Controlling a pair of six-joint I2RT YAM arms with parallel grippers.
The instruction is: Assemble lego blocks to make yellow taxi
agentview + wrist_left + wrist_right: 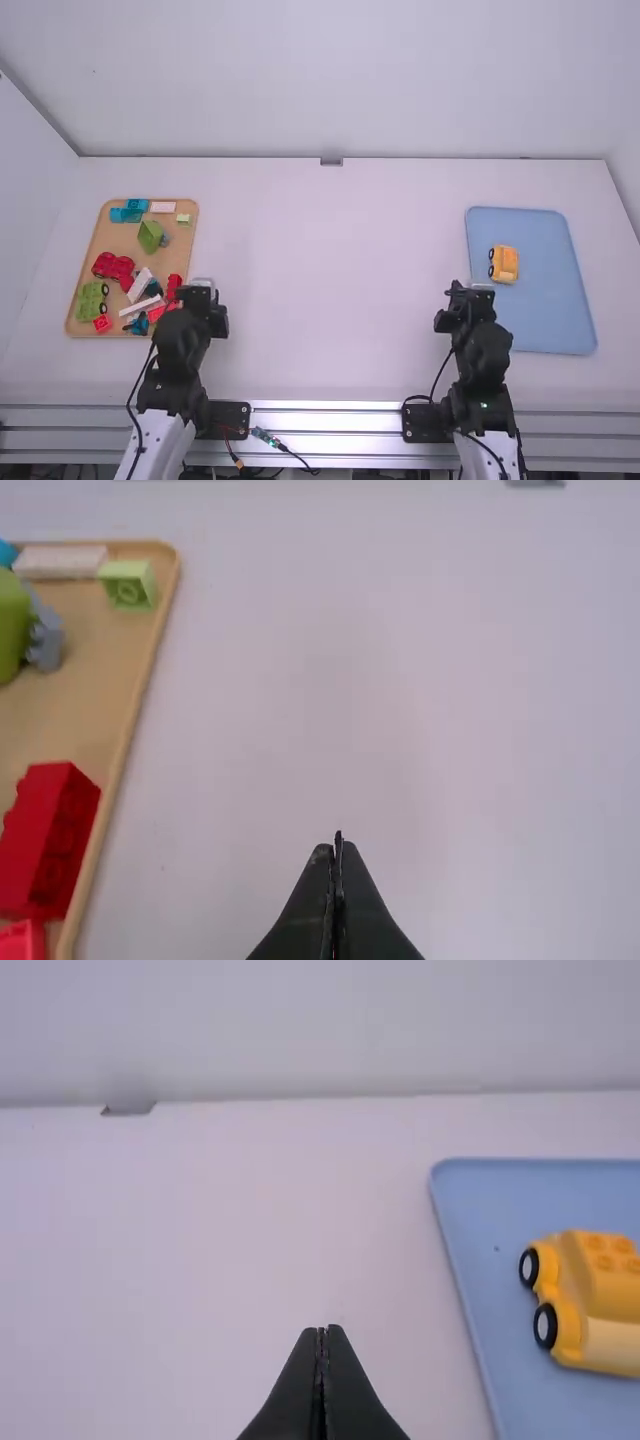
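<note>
In the high view, the yellow car (504, 264) is seen resting on the blue tray (540, 310), near its edge towards the middle of the white surface (330, 260). In the right wrist view, rounded, smooth plastic is made out on the car, with raised round studs on top and two black wheels (545, 1326) with white hubs along one side.

By the high view, the tan tray (125, 240) is placed at the surface's left side, where loose blocks are spread: teal blocks (137, 204) at the far edge, a red wheeled piece (113, 265) midway, and a green wheeled piece (90, 296) near the close left corner, with long white bars (140, 284) lying beside it. In the left wrist view, finer shapes are given: a red block (50, 835) lying on its side with its studs turned sideways, a pale green block (128, 584) whose hollow, tubed underside is exposed, and a knobbly grey piece (44, 635).

The left hand (203, 293) is held beside the tan tray, clenched on nothing. The right hand (468, 292) is held near the blue tray, likewise clenched and empty.
</note>
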